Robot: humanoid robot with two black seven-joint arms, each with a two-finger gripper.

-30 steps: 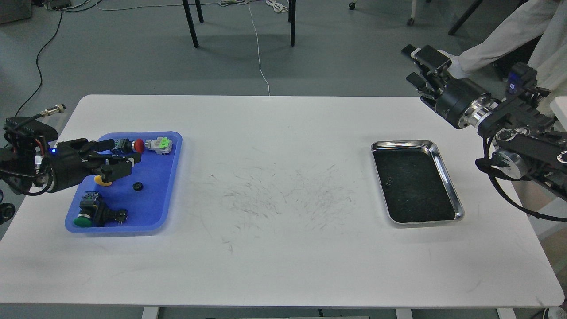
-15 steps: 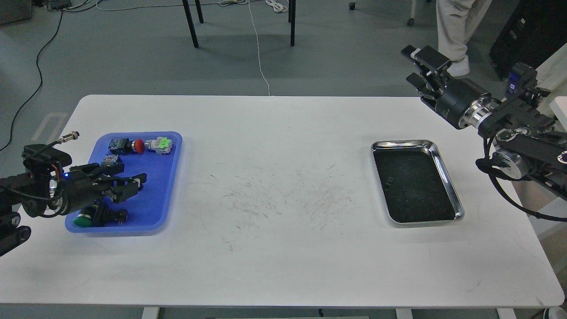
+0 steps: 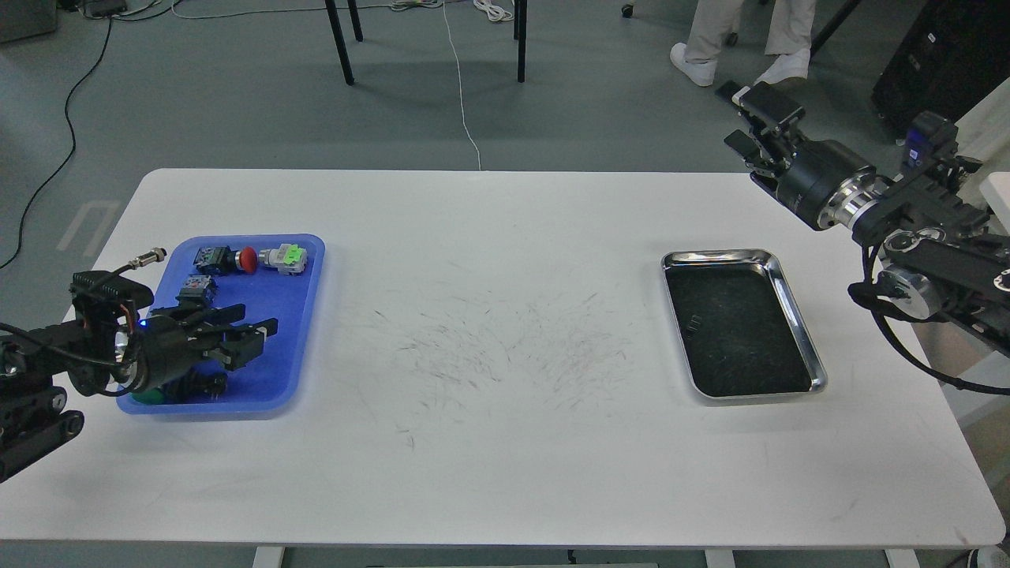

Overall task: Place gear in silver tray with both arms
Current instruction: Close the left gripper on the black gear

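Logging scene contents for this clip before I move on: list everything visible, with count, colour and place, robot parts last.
silver tray: 1, shiny metal with dark scuffed floor, right side of table, nothing in it.
blue tray: 1, blue plastic, left side of table.
push-button parts: several in the blue tray; one red-capped and one green and grey at its far edge, one green-capped at its near corner, mostly hidden.
table: 1, white, scuffed in the middle.
person's legs: light trousers, white shoes, floor beyond the table.
left gripper: black, over the blue tray, jaws apart.
right gripper: black, raised beyond the table's far right corner, jaws apart.
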